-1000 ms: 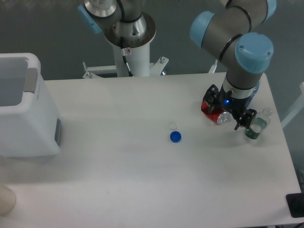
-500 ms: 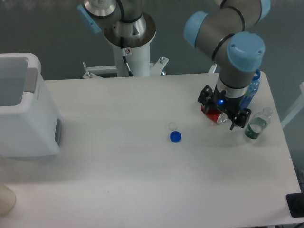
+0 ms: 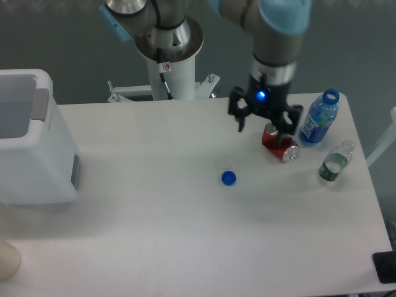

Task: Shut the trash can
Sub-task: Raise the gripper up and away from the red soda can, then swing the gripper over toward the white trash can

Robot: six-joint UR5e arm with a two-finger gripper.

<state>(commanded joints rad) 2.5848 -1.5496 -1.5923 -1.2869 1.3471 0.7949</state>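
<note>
One gripper [image 3: 265, 125] hangs above the table [image 3: 185, 235], fingers spread, holding nothing | trash can [image 3: 32, 139] at 9 o'clock on the table's left edge, top open | crushed red can [image 3: 278, 142] just at 4 o'clock of the gripper | blue bottle [image 3: 318, 120] and clear bottle [image 3: 335, 162] at 3 o'clock | blue cap [image 3: 228, 179] near centre

blue cap [image 3: 229, 179] mid-table, red soda can [image 3: 278, 142] and bottles [image 3: 318, 119] far right
</note>
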